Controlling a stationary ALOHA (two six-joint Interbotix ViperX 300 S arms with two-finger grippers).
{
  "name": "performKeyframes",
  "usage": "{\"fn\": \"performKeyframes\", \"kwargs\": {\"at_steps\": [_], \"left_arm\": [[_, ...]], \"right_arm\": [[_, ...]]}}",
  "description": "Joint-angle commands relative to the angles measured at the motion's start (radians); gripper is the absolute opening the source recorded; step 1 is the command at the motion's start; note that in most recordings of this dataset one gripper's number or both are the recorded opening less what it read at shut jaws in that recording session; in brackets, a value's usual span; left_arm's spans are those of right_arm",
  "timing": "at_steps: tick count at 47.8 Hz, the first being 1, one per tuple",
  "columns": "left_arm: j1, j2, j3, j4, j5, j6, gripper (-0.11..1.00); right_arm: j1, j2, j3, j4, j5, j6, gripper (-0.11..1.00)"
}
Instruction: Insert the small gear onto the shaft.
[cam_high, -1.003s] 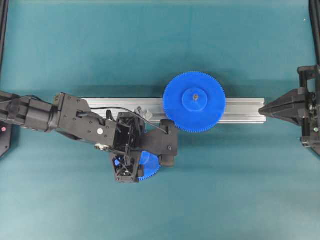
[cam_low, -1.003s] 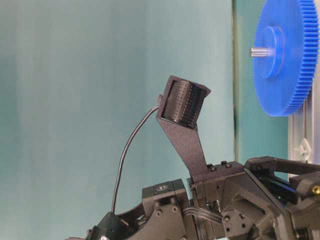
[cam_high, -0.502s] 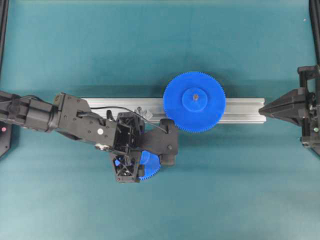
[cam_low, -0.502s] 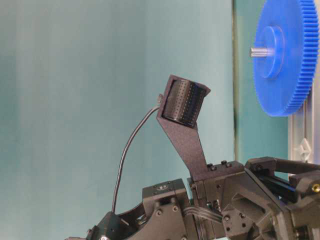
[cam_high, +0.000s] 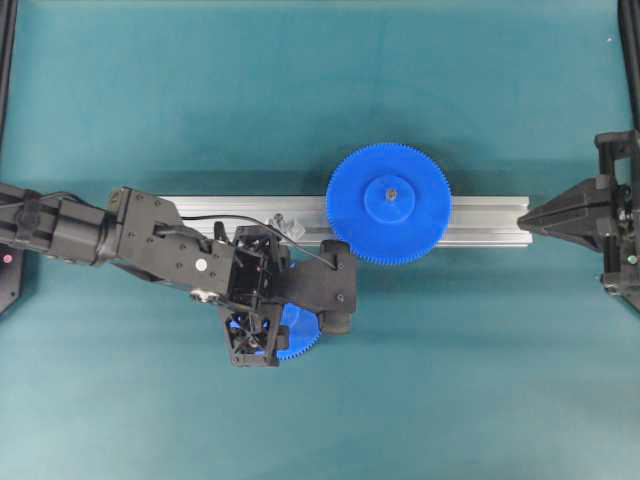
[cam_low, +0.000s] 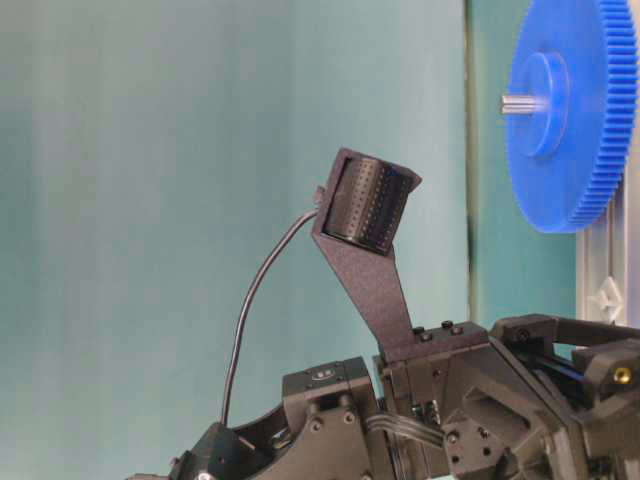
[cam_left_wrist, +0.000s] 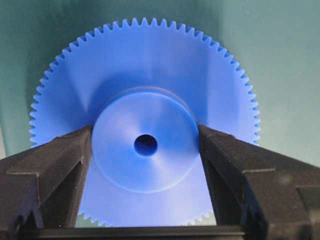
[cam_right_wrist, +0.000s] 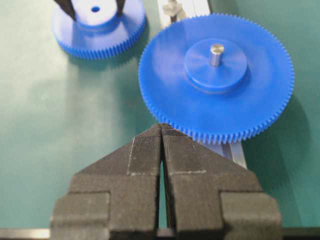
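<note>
The left gripper (cam_left_wrist: 145, 145) grips the raised round hub of the small blue plastic toothed gear (cam_left_wrist: 145, 100), one black finger (cam_left_wrist: 50, 165) pressed on each side of the hub, dark centre hole showing between them. In the overhead view this gear (cam_high: 298, 333) lies on the teal table surface (cam_high: 480, 380) at lower centre, just below the silver aluminium rail (cam_high: 480, 222) and mostly hidden under the arm. The shaft, a short grey pin on a shiny base (cam_right_wrist: 172, 7), sits on the rail at the top edge of the right wrist view. The large blue gear (cam_high: 389, 204) rests on the rail at centre. The right gripper (cam_right_wrist: 161, 150) rests at right, fingers pressed together, holding nothing.
</note>
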Motion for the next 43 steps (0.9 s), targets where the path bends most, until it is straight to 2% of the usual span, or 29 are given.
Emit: {"fn": "performKeyframes", "kwargs": {"at_steps": [1, 29, 43], "left_arm": [[-0.002, -0.005, -0.005, 0.0, -0.002, 0.0, 0.7], [-0.002, -0.006, -0.014, -0.002, -0.002, 0.002, 0.7], [-0.002, -0.061, -0.028, -0.002, 0.015, 0.003, 0.7]], "right_arm": [[-0.002, 0.005, -0.009, 0.002, -0.008, 0.009, 0.02], [-0.002, 0.005, -0.009, 0.002, -0.008, 0.009, 0.02], [-0.002, 0.005, -0.006, 0.002, -0.009, 0.009, 0.02]]}}
